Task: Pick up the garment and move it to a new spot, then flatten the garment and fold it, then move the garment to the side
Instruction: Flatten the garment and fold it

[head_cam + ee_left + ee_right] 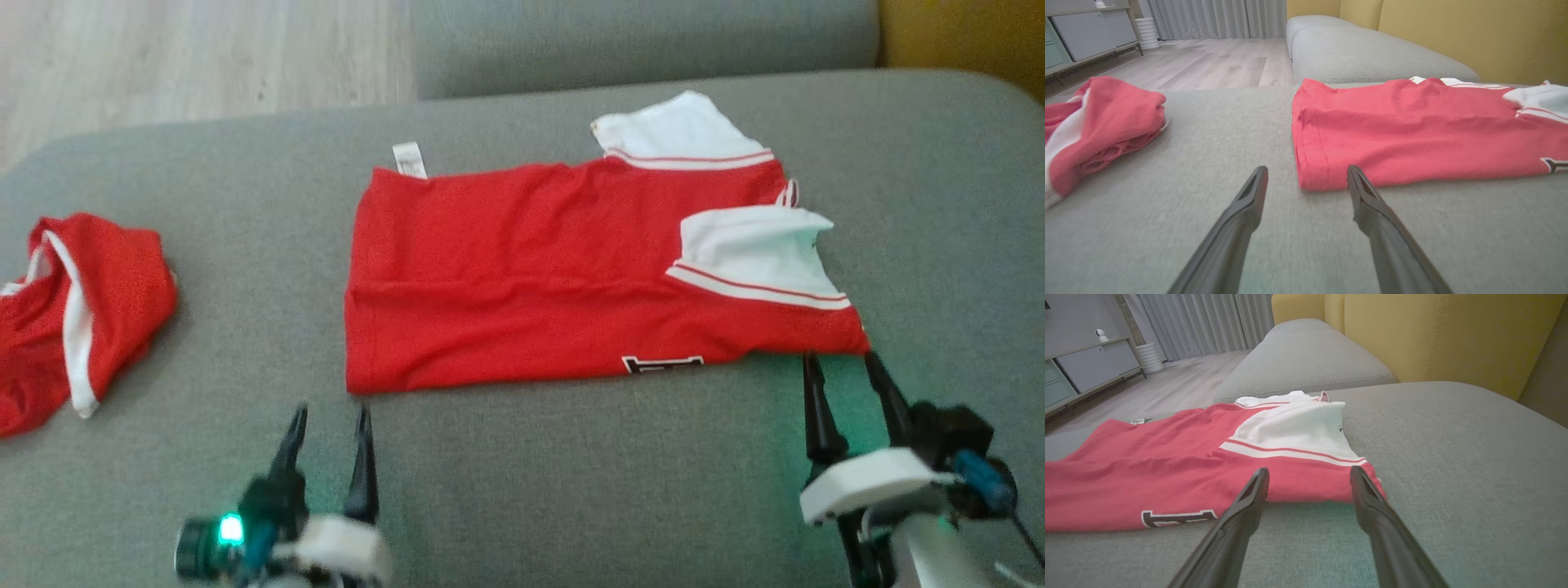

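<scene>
The shirt (571,278) lies flat on the sofa (571,490), white sleeves turned in, its near edge facing me. My left jaws stand wide just short of the near left corner and my right jaws wide at the near right corner — both empty. I judge the folding is in hand: next I must pinch both corners together and lift evenly. A crumpled red garment (90,302) sits well apart, left.

The garment (522,269) was soft, matt red cloth with white cloth sleeves (755,253). The cushion (571,474) looked a coarse, woven grey fabric. My left gripper (331,415) had dark, dull, plastic-looking fingers (1372,212); the floor (204,57) was pale, smooth, faintly grained wood.
</scene>
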You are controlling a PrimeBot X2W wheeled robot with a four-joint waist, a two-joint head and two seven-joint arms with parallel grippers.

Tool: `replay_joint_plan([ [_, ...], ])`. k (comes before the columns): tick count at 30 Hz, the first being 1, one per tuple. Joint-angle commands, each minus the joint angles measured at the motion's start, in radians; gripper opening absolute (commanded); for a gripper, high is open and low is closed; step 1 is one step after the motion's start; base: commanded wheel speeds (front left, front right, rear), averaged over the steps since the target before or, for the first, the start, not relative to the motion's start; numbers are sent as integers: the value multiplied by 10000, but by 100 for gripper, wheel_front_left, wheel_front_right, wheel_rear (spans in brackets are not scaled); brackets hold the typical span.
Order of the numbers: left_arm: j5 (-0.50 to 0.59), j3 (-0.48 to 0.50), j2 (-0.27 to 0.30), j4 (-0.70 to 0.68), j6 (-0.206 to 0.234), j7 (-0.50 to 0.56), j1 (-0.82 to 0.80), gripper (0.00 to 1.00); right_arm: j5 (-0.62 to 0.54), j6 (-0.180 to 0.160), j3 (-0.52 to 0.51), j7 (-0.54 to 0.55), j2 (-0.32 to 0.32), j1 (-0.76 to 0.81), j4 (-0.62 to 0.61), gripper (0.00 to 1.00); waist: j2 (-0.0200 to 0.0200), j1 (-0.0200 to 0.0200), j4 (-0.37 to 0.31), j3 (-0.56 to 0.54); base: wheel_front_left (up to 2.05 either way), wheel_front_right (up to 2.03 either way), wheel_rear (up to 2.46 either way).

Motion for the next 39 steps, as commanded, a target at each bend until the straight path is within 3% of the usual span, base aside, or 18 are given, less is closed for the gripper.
replay_joint_plan([
  [1, -91, 314, 68, -13, -104, -53, -1065, 100, 119, -7, 285, -108, -37, -717, -394, 100, 0, 0, -188, 532, 0, 0, 0],
  [9, -310, 399, 68, 1416, -546, -53, -2348, 100, 292, -7, 140, -108, -37, -1196, -518, 100, 0, 0, -558, 1233, 0, 0, 0],
  [16, -952, 500, 68, 2689, -540, -53, -2900, 100, -49, -7, -552, -108, -36, -1679, -332, 100, 0, 0, -804, 1736, 0, 0, 0],
  [17, -1048, 467, 68, 2809, -581, -53, -2962, 86, -124, -7, -677, -108, -36, -1754, -162, 100, 0, 0, -810, 1786, 0, 0, 0],
  [18, -1086, 424, 68, 2913, -597, -53, -3020, 46, -129, -7, -799, -108, -36, -1852, 56, 100, 0, 0, -814, 1844, 0, 0, 0],
  [20, -1160, 312, 68, 3088, -687, -53, -3099, 1, -145, -7, -907, -108, -36, -2104, 610, 100, 0, 0, -790, 1912, 0, 0, 0],
  [29, -1408, -145, 68, 3306, -867, -53, -3339, 0, 118, -7, -787, -87, -36, -3291, 3156, 100, 0, 0, -473, 2218, 0, 0, 0],
  [30, -1434, -189, 68, 3303, -886, -53, -3345, 0, 200, -7, -662, -83, -36, -3394, 3435, 56, 0, 0, -439, 2229, 0, 0, 0],
  [31, -1460, -210, 68, 3296, -896, -53, -3340, 0, 318, -7, -534, -85, -36, -3488, 3652, 0, 0, 0, -413, 2234, 0, 0, 0],
  [34, -1446, -187, 68, 3254, -878, -53, -3234, 0, 783, -7, -373, -97, -36, -3643, 4024, 0, 0, 0, -371, 2113, 0, 0, 0],
  [39, -1384, 119, 68, 2803, -741, -53, -2559, 0, 950, -7, -737, -105, -39, -3194, 3437, 0, 0, 0, -376, 1378, 0, 0, 0],
])
